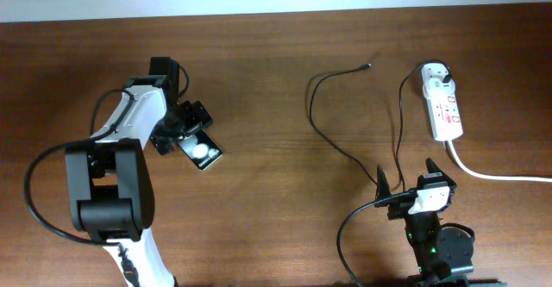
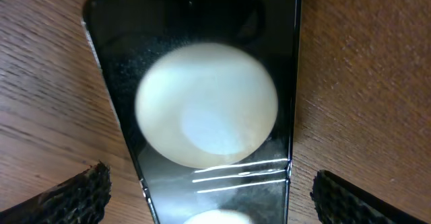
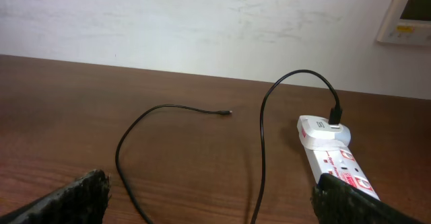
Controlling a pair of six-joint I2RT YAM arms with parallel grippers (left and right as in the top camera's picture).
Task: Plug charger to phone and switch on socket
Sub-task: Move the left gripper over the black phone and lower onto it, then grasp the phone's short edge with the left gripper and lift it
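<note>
Overhead: flat black glossy phone (image 1: 205, 152) on the brown wooden worktop (image 1: 276, 46), left; thin black charger cable (image 1: 311, 106) loops from the long white power strip (image 1: 446, 110), right, tip lying loose.
Left wrist: left fingers (image 2: 74, 194) released, flanking the phone, gaps either side.
Right wrist: right fingers (image 3: 67, 197) released, empty, facing cable and strip.

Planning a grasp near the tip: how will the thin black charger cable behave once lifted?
Probably floppy: the charger cable lies in loose curves, so the connector tip would likely droop. It looks thin and light, so it may slip from a pinch. Its adapter sits in the socket, so pulling could drag that.
</note>
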